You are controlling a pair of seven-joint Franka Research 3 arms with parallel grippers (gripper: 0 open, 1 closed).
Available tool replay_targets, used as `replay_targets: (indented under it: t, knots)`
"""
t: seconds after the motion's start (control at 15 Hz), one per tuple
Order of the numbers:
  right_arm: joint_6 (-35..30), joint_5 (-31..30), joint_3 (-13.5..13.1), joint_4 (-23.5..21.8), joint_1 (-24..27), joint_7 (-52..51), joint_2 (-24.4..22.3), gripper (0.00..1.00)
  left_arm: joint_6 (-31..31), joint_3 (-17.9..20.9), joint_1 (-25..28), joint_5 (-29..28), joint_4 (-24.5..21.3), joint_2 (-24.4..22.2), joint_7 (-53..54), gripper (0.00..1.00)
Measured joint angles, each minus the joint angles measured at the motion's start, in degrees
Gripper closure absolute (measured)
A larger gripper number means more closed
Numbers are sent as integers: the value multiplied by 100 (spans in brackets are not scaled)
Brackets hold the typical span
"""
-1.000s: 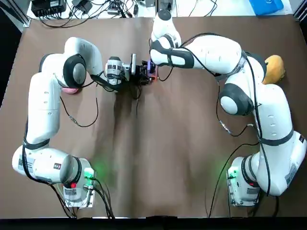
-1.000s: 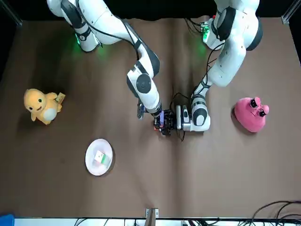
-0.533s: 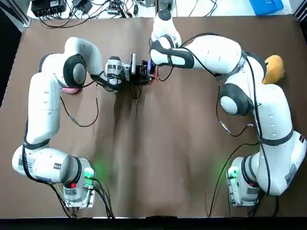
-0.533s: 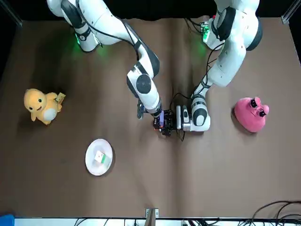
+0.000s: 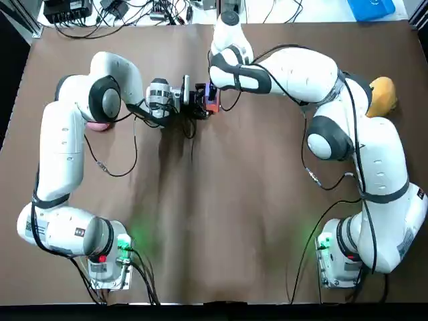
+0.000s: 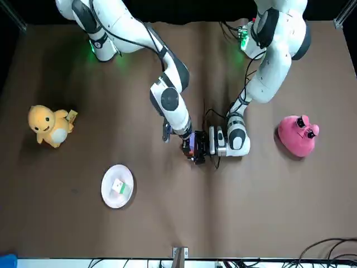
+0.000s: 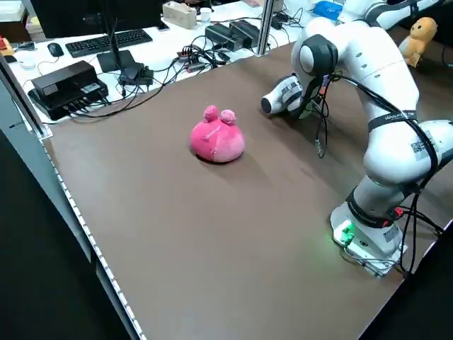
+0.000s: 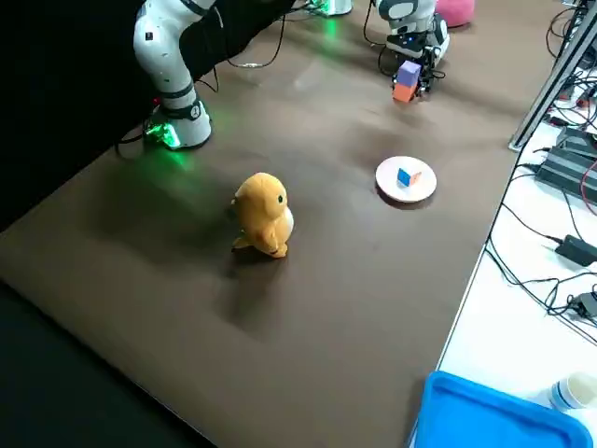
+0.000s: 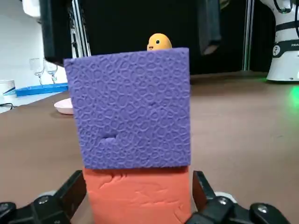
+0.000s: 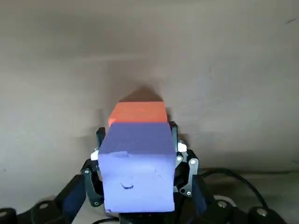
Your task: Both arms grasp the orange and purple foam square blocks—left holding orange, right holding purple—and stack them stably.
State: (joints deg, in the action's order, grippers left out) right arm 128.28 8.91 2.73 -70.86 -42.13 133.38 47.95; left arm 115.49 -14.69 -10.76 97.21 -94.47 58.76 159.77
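My right pincer (image 6: 188, 138) had let go and lifted a little since a moment before, jaws spread above the purple block (image 9: 131, 107), which sat slightly askew on the orange block (image 10: 138, 112). My left pincer (image 9: 138, 181) gripped the orange block low over the tabletop (image 5: 221, 200). Stack made, I judged; only my left release remained.

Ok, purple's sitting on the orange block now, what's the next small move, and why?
Probably lift the right gripper straight up. The purple foam block sits slightly askew on the orange foam block, the right jaws look spread clear of it, and the left gripper clamps the orange one steady.
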Motion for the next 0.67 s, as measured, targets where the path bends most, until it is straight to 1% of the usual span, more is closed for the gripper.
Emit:
replay_targets:
  t: [0.27,0.67]
  knots:
    - [-239,3,19,26,20,0,-25,0,1,7,16,0,6,0,0,0]
    - [-350,4,46,87,25,0,-95,0,-3,12,50,0,11,0,-87,0]
